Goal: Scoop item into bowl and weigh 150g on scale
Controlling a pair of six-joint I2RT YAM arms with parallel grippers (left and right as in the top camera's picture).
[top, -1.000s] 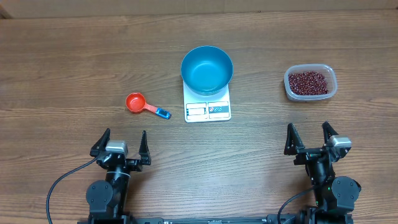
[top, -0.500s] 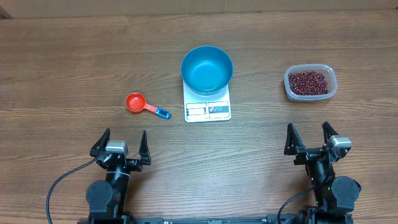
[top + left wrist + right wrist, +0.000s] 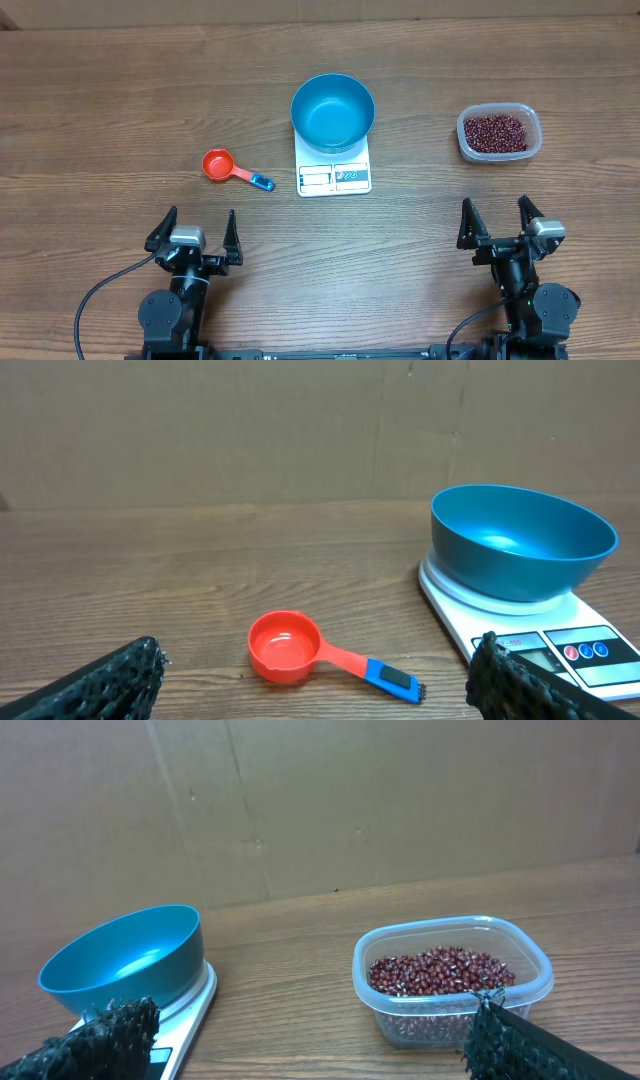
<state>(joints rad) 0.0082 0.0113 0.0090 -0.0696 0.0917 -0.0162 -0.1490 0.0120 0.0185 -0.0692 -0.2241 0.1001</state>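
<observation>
A blue bowl [image 3: 333, 110] sits empty on the white scale [image 3: 334, 176] at the table's centre; both also show in the left wrist view, bowl [image 3: 520, 540] on scale [image 3: 560, 655], and in the right wrist view, bowl [image 3: 125, 960]. Dark red-brown beans [image 3: 496, 132] fill a clear tub [image 3: 530, 152] at the right; the beans [image 3: 440, 970] appear close in the right wrist view. A red scoop with a blue handle end [image 3: 224, 168] lies left of the scale, the scoop [image 3: 290, 658] ahead of my left gripper. My left gripper [image 3: 194, 232] and right gripper [image 3: 496, 223] rest near the front edge, both open and holding nothing.
A cardboard wall [image 3: 300, 430] runs along the far edge of the wooden table [image 3: 120, 90]. Cables trail from both arm bases at the near edge.
</observation>
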